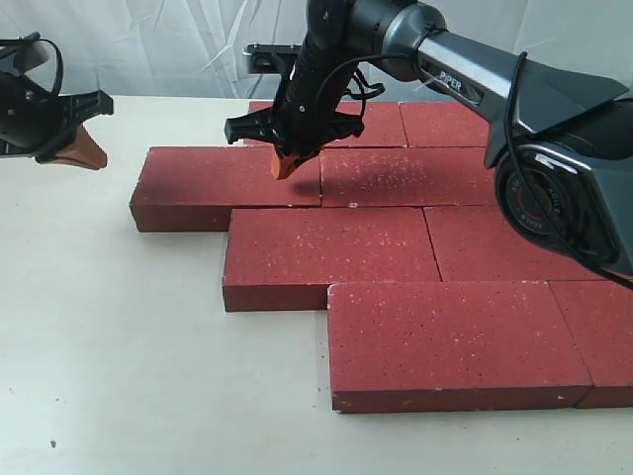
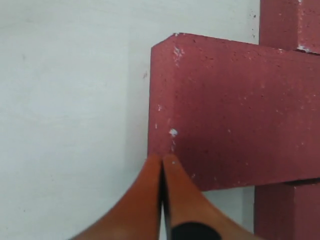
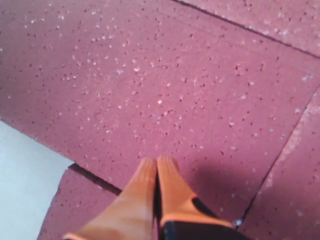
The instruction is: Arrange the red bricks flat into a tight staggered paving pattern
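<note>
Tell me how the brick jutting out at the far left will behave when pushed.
That brick looks thick and solid, so probably heavy and rigid. Lying flat, it should slide rather than tip. Its rough speckled top likely grips well.

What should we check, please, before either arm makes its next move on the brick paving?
1. Dark-red rectangular paving bricks all lying flat: ok.
2. Rows staggered: ok.
3. Joints fully tight: cannot tell; a dark seam shows beside the right tool.
4. Right tool shut: ok.
5. Right tool touching the brick under it: no.
6. Left tool shut and off to the left of the bricks, over the white table: ok.
</note>
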### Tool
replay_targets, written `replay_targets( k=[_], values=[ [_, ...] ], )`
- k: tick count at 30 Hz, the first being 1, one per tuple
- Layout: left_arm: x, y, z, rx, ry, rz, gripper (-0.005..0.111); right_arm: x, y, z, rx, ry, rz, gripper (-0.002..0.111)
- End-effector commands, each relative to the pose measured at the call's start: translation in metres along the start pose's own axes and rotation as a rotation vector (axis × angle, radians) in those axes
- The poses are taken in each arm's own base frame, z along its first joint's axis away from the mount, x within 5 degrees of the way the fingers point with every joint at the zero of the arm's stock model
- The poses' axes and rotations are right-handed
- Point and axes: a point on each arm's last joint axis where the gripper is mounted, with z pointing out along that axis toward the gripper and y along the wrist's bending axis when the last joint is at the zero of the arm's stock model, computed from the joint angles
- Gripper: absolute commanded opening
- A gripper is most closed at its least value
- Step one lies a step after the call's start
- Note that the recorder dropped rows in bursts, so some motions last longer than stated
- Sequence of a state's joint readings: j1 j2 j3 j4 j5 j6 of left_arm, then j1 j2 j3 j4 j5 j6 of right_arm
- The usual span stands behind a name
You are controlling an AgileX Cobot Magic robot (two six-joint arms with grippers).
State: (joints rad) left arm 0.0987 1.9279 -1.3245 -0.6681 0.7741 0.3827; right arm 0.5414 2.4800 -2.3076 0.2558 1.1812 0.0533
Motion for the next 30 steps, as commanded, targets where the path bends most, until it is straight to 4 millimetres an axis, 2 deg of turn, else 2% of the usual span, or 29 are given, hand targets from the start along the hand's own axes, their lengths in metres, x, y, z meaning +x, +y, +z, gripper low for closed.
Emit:
replay_targets(
  k=[1,8,17,22,26,30],
  values=[
    [0.008,-0.013,-0.026,0.005,-0.02,0.017,0.0,-0.001,0.003,-0.025,-0.001,-0.008,-0.007,-0.001],
    [0.029,-0.021,-0.051,-0.008,-0.045,0.038,0.0,-0.003,0.011,-0.048,-0.015,-0.052,-0.019,-0.001],
    [0.051,-0.026,-0.076,-0.04,-0.067,0.091,0.0,-0.001,0.028,-0.055,-0.12,-0.057,0.0,-0.001],
    [0.056,-0.033,-0.087,-0.042,-0.087,0.121,0.0,0.0,0.04,-0.064,-0.129,-0.071,-0.025,-0.001],
    [0.059,-0.05,-0.088,-0.038,-0.102,0.172,0.0,0.0,0.044,-0.082,-0.126,-0.103,-0.053,-0.001],
    [0.064,-0.067,-0.079,-0.074,-0.099,0.226,0.0,0.008,0.039,-0.087,-0.069,-0.085,-0.067,-0.001]
  ],
)
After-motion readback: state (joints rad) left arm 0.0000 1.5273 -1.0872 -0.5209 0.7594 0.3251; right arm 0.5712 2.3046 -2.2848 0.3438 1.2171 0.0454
